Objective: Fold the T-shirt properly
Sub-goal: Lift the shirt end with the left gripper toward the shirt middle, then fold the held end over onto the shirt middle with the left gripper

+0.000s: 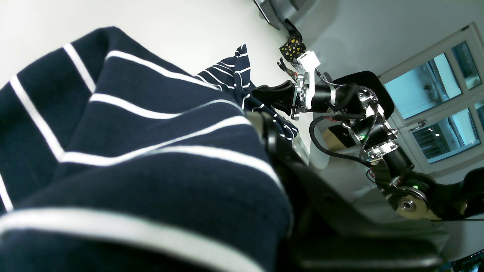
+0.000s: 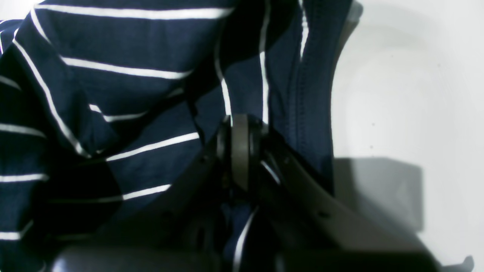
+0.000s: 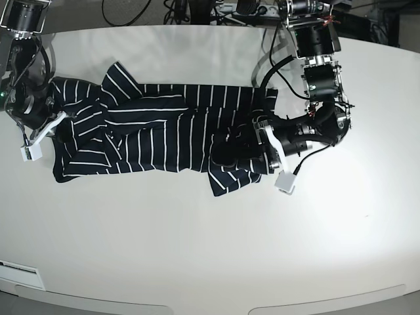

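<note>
The dark navy T-shirt (image 3: pixel 157 138) with thin white stripes lies crumpled lengthwise across the white table (image 3: pixel 197 249). My left gripper (image 3: pixel 224 152) sits on the shirt's right part. In the left wrist view the fabric (image 1: pixel 151 170) drapes over the left gripper (image 1: pixel 262 126) and hides most of it; it looks shut on the cloth. My right gripper (image 3: pixel 60 121) is at the shirt's left end. In the right wrist view the right gripper (image 2: pixel 240 143) is shut, with the striped fabric (image 2: pixel 113 49) pinched between its pads. The right gripper also shows in the left wrist view (image 1: pixel 266 96), gripping the far end.
Cables and arm bases (image 3: pixel 197 10) lie along the table's back edge. A window (image 1: pixel 435 94) and a black object with yellow dots (image 1: pixel 292 47) show behind the right arm. White tabletop lies in front of the shirt.
</note>
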Tool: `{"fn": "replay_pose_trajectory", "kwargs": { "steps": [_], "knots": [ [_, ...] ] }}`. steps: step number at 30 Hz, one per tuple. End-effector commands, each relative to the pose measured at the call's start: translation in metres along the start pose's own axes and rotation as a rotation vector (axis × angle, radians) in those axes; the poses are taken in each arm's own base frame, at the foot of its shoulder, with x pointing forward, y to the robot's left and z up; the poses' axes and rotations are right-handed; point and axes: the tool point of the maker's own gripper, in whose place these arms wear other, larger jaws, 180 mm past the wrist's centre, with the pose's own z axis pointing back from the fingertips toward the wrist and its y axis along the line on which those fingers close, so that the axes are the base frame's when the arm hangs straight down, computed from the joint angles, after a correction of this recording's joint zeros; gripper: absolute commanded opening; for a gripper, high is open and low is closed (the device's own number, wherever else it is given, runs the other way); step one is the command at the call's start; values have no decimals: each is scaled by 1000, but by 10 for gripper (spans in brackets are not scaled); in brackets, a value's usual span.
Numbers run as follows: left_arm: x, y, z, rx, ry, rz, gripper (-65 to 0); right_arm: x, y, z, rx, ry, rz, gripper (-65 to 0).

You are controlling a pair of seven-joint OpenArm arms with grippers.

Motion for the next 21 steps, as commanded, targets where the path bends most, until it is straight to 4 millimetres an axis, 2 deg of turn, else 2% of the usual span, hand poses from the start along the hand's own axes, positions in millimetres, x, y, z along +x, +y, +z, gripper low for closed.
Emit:
{"fn": "replay_pose_trajectory", "kwargs": {
  "steps": [1, 10, 14, 21],
  "knots": [
    [16, -9, -1, -31, -42, -46, -650, -26, -12, 3, -51, 131, 21, -650],
    [17, -9, -1, -32, -45, -20, -650, -26, -12, 3, -51, 131, 21, -650],
    [24, -18, 1, -85, -88, -13, -650, -26, -12, 3, -51, 131, 21, -650],
    [19, -12, 0, -49, -58, -17, -650, -26, -12, 3, -52, 131, 21, -650]
  ]
}}
